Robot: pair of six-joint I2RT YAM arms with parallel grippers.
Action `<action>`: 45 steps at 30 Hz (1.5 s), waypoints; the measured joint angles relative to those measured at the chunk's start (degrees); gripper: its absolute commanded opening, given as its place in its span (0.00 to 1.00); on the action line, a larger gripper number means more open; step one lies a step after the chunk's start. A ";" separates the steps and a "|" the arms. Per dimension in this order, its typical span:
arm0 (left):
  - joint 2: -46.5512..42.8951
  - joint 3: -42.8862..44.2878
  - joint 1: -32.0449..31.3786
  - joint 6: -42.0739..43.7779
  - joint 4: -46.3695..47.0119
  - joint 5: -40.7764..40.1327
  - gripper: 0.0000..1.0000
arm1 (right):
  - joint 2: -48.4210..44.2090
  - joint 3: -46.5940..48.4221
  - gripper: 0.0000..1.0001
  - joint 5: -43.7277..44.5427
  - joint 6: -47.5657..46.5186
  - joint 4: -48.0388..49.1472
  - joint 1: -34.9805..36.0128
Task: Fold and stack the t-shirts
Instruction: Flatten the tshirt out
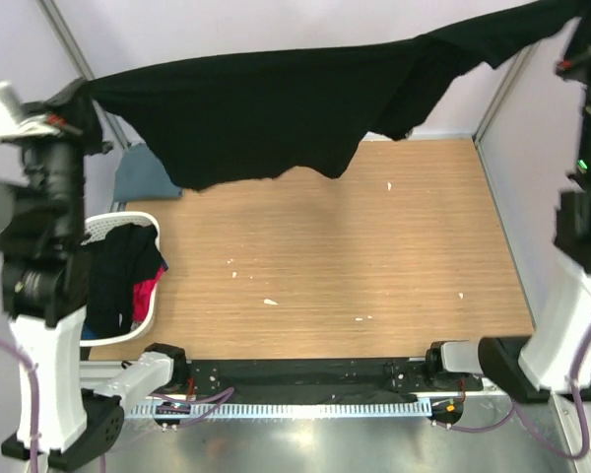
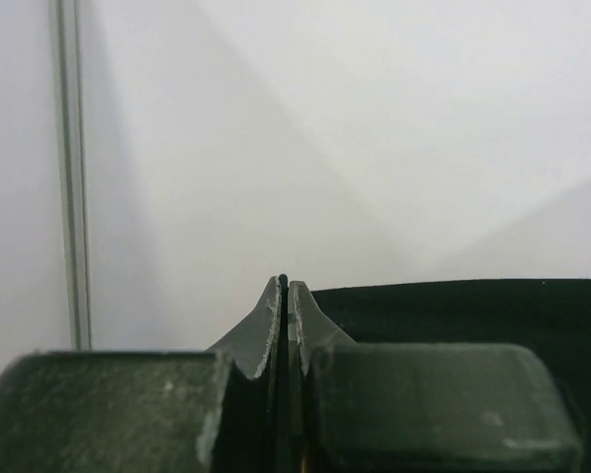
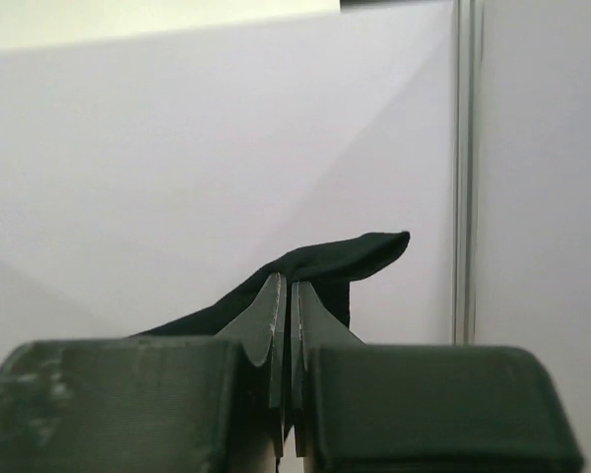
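A large black t-shirt (image 1: 266, 118) hangs stretched high above the table between my two arms. My left gripper (image 2: 285, 288) is shut on its left edge, and the black cloth (image 2: 473, 315) runs off to the right of the fingers. My right gripper (image 3: 284, 284) is shut on the shirt's other end, where a black fold (image 3: 355, 256) pokes up past the fingertips. In the top view the left gripper (image 1: 79, 99) is at the upper left and the right gripper (image 1: 571, 25) at the upper right. A slate grey-blue t-shirt (image 1: 143, 172) lies at the table's far left, partly hidden behind the black one.
A white laundry basket (image 1: 146, 225) stands at the table's left edge with dark and pink clothes (image 1: 128, 276) in it. Small white specks (image 1: 270, 302) dot the wooden tabletop (image 1: 374, 266). White walls and metal frame posts (image 1: 497, 99) close in the back and sides.
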 measured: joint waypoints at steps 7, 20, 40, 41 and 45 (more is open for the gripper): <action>-3.37 10.03 0.02 -0.13 -8.85 -0.02 0.00 | -7.54 3.61 0.01 0.22 -4.46 0.07 2.47; 9.68 7.69 0.07 -1.90 -21.77 -7.98 0.00 | 4.11 -5.68 0.01 10.25 -15.56 -1.11 12.72; 55.36 -5.49 4.22 -3.89 -9.90 -10.51 0.00 | 60.63 -9.42 0.01 17.66 -21.18 11.19 11.58; 57.53 -3.91 4.22 -3.56 -9.81 -10.54 0.00 | 62.14 -8.61 0.01 17.86 -21.09 11.17 11.52; 62.03 -0.20 4.24 -2.62 -8.20 -10.78 0.00 | 63.58 -8.28 0.01 18.64 -20.65 11.69 11.50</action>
